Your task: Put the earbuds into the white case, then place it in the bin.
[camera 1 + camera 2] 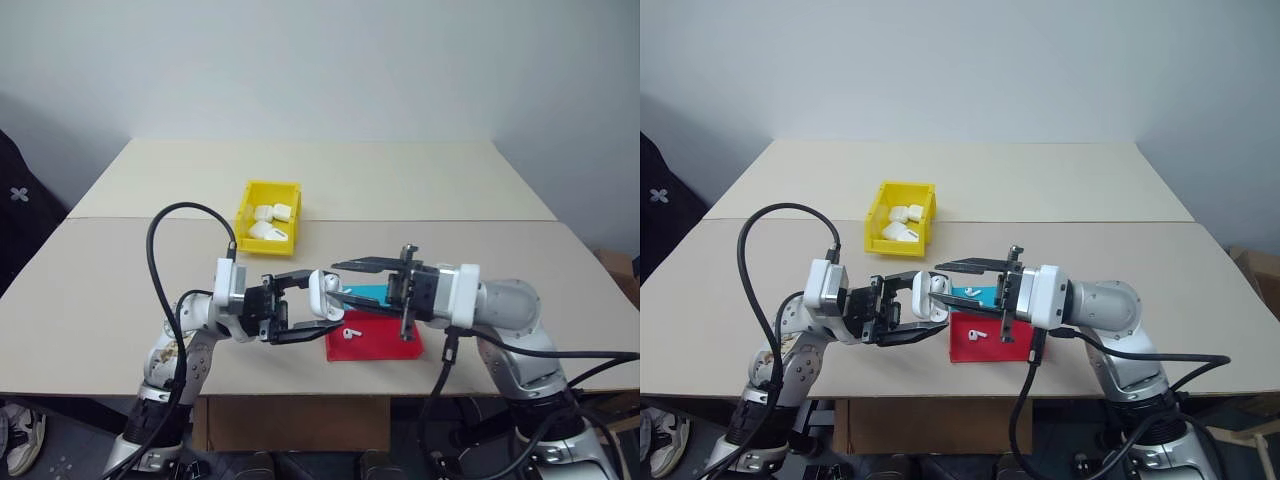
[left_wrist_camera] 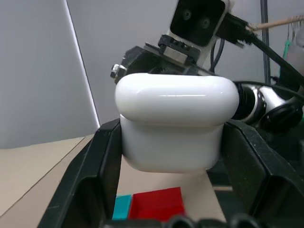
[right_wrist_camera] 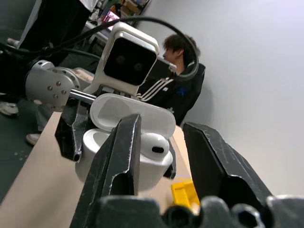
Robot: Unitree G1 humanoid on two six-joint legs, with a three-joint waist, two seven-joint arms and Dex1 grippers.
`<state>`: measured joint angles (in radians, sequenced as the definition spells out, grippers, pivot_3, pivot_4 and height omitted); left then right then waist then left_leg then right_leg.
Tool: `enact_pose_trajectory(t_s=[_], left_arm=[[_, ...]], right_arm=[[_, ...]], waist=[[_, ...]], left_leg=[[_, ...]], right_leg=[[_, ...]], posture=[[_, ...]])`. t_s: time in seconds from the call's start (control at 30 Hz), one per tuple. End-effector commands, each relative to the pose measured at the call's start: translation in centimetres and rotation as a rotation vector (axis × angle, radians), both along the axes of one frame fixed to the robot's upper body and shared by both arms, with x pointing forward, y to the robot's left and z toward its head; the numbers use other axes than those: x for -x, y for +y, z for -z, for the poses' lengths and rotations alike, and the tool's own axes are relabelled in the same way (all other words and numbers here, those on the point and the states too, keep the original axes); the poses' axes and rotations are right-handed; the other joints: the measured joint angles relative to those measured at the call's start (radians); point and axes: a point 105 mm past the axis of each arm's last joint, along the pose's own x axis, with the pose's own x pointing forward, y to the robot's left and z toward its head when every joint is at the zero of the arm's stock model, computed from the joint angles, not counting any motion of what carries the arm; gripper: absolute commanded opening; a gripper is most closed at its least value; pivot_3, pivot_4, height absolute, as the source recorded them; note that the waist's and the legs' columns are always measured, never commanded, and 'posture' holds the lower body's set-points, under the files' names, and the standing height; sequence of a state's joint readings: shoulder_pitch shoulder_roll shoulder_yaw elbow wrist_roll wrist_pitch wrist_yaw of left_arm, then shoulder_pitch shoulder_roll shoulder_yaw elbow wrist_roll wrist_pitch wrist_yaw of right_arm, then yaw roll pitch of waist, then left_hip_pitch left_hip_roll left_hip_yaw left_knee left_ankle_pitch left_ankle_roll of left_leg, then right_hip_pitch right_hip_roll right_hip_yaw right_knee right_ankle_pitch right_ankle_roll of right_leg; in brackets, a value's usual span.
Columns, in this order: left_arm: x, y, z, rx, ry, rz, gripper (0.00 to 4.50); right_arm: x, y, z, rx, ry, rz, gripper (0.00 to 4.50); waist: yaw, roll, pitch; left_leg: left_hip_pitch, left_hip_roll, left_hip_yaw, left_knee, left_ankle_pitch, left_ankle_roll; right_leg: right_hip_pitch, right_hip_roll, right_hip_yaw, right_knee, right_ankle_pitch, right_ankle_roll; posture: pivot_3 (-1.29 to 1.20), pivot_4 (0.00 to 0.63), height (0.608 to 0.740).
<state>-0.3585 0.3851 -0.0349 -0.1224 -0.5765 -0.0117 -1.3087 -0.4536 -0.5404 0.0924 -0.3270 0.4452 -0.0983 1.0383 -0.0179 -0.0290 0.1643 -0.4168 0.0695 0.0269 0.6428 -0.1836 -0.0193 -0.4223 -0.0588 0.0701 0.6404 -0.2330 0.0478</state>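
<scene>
Left claw [image 1: 303, 306] clamps the white case [image 1: 322, 293], lid up, one earbud seated; right claw [image 1: 347, 282] part-open, empty; another earbud [image 1: 350, 333] waits on the red tray [image 1: 385, 343]; the bin [image 1: 247, 212] comes later.

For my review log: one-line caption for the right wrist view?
Left gripper holds the glossy white case with its lid open, framed between the open right gripper's black fingers.

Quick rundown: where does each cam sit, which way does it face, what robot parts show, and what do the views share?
Left and right eye views: on the head, looking forward and down over the table; both arms show, with the yellow bin beyond.
Left wrist view: along the left pincer, facing the white case it clamps and the right arm behind.
Right wrist view: along the open right pincer, facing the case's open lid and a seated person.
Shared: the case.
</scene>
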Motion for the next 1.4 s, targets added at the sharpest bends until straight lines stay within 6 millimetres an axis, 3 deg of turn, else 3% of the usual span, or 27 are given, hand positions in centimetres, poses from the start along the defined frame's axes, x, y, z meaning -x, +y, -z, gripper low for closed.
enact_pose_trajectory(t_s=[0.03,0.2,0.27,0.5,0.87,1.4], left_arm=[[-0.3,2.0,1.4,-0.084,-0.074,-0.053,2.80],[0.4,5.0,3.3,-0.150,-0.089,-0.154,2.80],[0.8,5.5,3.7,-0.160,-0.081,-0.178,2.80],[2.3,5.5,4.2,-0.131,-0.059,-0.250,2.80],[2.8,4.8,4.4,-0.119,-0.060,-0.310,2.80],[3.0,4.2,4.7,-0.115,-0.061,-0.330,2.80]], right_arm=[[-0.9,-2.1,-2.5,0.052,0.010,0.069,1.90],[-6.3,-4.8,0.0,0.531,0.263,0.324,1.90],[-7.4,-5.3,0.6,0.657,0.299,0.363,1.90],[-10.8,-3.0,3.9,0.998,0.200,0.381,1.90],[-12.9,1.9,6.0,1.089,0.195,0.330,1.90],[-14.1,4.3,7.8,1.144,0.176,0.300,1.90]], waist=[[-0.001,0.000,0.000],[-0.006,0.001,0.001],[-0.010,0.001,0.001],[-0.017,0.001,0.001],[-0.019,0.002,0.001],[-0.025,0.002,0.001]], left_leg=[[0.000,0.000,0.000,0.000,0.000,0.000],[0.001,0.000,0.001,-0.001,0.000,0.000],[0.000,0.001,0.002,-0.002,0.000,0.000],[-0.004,0.001,0.003,-0.003,-0.001,0.001],[-0.007,0.001,0.003,-0.003,-0.001,0.001],[-0.007,0.001,0.002,-0.003,-0.001,0.001]], right_leg=[[0.000,0.000,0.000,0.000,-0.002,-0.004],[-0.001,0.000,0.001,0.000,-0.003,-0.008],[-0.002,-0.001,0.001,0.000,-0.003,-0.009],[-0.007,-0.001,0.001,0.001,-0.003,-0.006],[-0.011,0.000,0.000,0.003,0.002,-0.008],[-0.012,0.000,0.000,0.005,0.002,-0.008]], posture=[[0.00,0.150,0.740],[0.00,0.150,0.740],[0.00,0.150,0.740],[0.00,0.150,0.740],[0.00,0.150,0.740],[0.00,0.150,0.740]])
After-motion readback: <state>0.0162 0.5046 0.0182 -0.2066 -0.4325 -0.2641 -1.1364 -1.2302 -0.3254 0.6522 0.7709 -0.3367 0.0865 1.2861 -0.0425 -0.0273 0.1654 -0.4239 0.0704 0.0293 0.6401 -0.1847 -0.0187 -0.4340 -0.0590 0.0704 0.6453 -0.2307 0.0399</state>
